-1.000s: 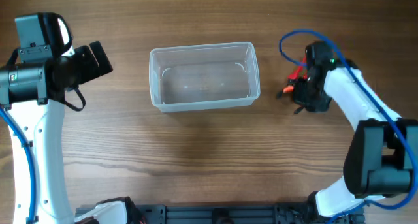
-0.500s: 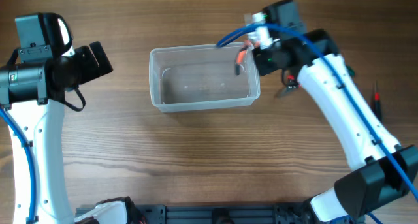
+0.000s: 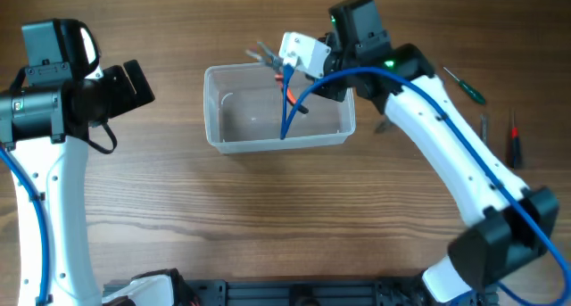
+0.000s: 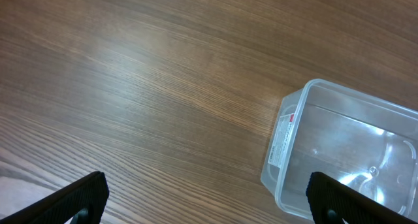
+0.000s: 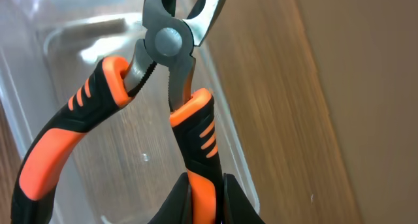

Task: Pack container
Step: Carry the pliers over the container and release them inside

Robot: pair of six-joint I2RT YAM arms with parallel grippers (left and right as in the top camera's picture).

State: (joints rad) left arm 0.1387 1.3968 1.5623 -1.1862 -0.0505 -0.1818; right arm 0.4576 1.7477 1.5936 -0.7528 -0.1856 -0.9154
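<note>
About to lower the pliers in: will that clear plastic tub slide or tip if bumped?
Likely slides rather than tips: the clear rectangular plastic tub looks thin-walled and empty, so light, on a smooth wooden table. It is low and wide, so tipping seems unlikely. The orange-and-black-handled pliers are pinched by one handle in the right hand, so they may swing.

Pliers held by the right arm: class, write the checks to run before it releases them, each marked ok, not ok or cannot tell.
1. Grip: right hand shut on one handle of the pliers: ok.
2. Room: tub looks empty: ok.
3. Aim: pliers wholly over tub: cannot tell; overhead, their head shows past the far rim.
4. Snags: blue cable hangs across the tub's opening: not ok.
5. Other arm: left hand open, away from tub: ok.
</note>
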